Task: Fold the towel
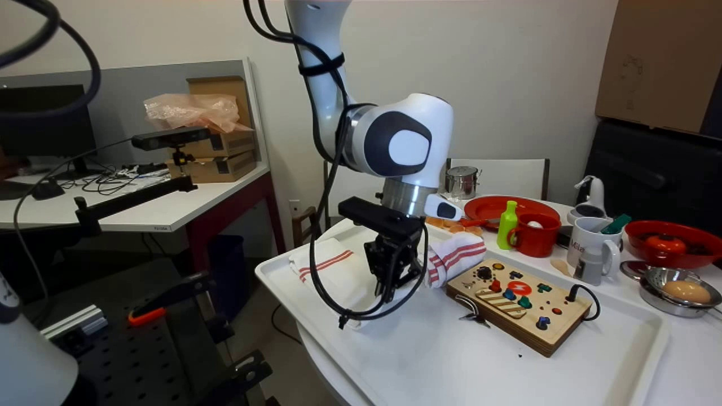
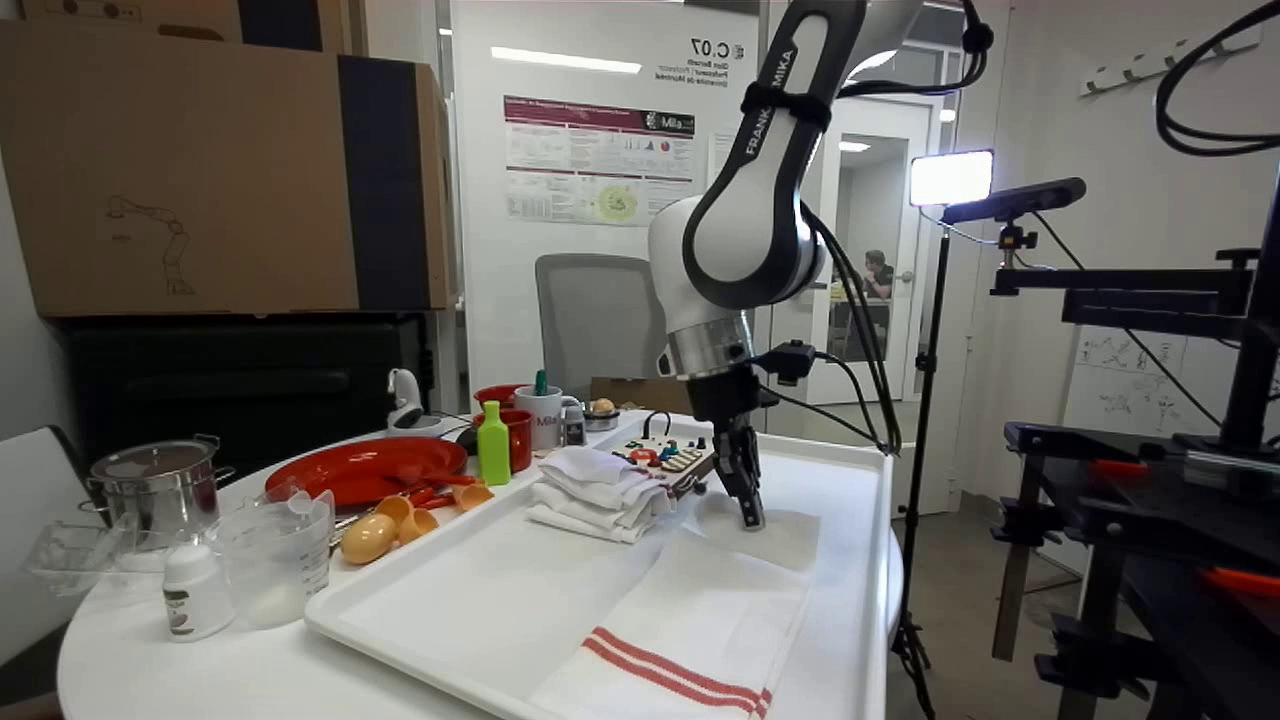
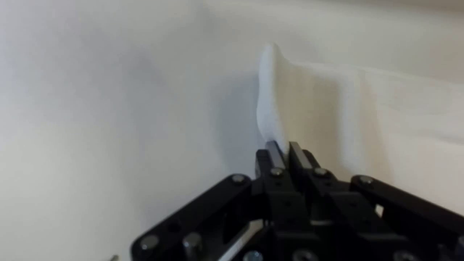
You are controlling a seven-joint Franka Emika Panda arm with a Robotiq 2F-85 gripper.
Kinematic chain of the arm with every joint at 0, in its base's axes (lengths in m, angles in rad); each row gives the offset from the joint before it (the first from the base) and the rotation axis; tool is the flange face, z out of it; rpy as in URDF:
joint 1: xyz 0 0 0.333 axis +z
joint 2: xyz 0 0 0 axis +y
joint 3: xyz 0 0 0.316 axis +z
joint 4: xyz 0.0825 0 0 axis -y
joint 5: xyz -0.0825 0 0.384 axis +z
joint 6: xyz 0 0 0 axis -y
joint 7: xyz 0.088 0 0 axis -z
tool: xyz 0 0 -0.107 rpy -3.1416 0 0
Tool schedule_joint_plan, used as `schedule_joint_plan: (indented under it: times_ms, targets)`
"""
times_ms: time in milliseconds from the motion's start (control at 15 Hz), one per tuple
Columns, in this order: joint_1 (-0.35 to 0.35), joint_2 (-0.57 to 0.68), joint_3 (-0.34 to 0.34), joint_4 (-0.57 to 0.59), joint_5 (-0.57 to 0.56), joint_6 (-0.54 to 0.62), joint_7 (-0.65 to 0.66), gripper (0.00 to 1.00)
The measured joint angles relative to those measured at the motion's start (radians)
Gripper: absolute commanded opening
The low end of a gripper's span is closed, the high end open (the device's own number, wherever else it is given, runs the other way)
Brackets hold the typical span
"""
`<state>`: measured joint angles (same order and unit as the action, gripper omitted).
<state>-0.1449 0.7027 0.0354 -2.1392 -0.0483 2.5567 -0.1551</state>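
The towel (image 2: 690, 620), thin and white with red stripes across one end, lies stretched along the tray. My gripper (image 2: 752, 520) points down at the end away from those stripes. Seen from the wrist, a raised edge of the towel (image 3: 268, 108) runs in between the fingertips, and the gripper (image 3: 284, 148) is shut on it. The cloth beside the pinch stands up in a small ridge and casts a shadow on the tray. In an exterior view the cable and gripper cover part of the towel (image 1: 333, 262).
A folded, lumpy white cloth (image 2: 595, 490) with red stripes sits close beside the gripper. Behind it is a wooden board (image 1: 507, 307) with knobs and a cable. The white tray (image 2: 420, 640) has a raised rim. Crockery, a green bottle (image 1: 507, 225) and a red plate (image 2: 370, 470) stand beyond it.
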Motion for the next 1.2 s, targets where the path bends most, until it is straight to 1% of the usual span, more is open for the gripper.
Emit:
schedule_joint_plan:
  times_ms: [333,533,800,933,1067,1200]
  targets:
    - [0.009,-0.117,0.076,-0.086,0.000,0.001,-0.052,0.02]
    - [0.036,-0.168,0.105,-0.125,0.000,-0.015,-0.069,0.02]
    - [0.070,-0.202,0.129,-0.138,0.012,-0.112,-0.070,0.02]
    - [0.075,-0.210,0.145,-0.136,0.052,-0.159,-0.076,0.02]
    - [0.075,-0.211,0.164,-0.127,0.123,-0.193,-0.079,0.02]
    - [0.078,-0.211,0.175,-0.114,0.183,-0.207,-0.077,0.02]
